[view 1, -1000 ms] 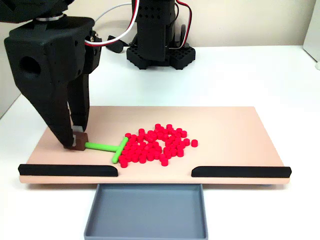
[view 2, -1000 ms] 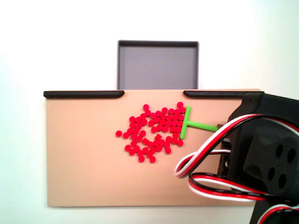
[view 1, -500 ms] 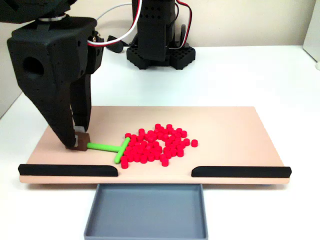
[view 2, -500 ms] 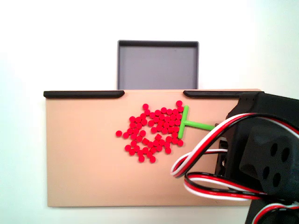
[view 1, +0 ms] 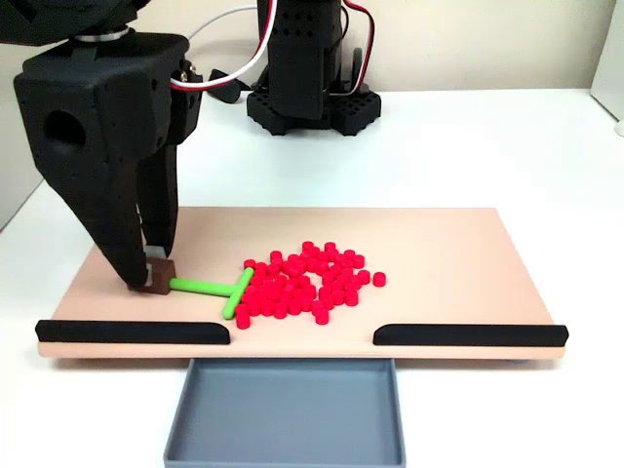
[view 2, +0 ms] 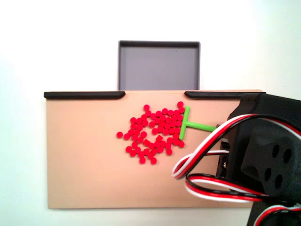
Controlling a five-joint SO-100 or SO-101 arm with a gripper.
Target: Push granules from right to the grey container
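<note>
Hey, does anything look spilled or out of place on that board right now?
Nothing stands out. The red granules sit in one loose cluster on the beige board, none over the edge. The grey container is empty. The end effector holds the green pusher stick against the cluster.

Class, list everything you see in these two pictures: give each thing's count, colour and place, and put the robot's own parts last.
Beads: dozens, red, loose cluster mid-board.
Pusher stick: one, green, T-shaped, crossbar against the beads.
Board: one, beige, flat on the white table.
Strips: two, black, along the board's edge, gap between them.
Tray: one, blue-grey, empty, beside the gap.
Wires: red, white and black, on the arm.
Arm base: one, black, behind the board.
Hand: one, black, shut on a brown block at the pusher stick's end.
</note>
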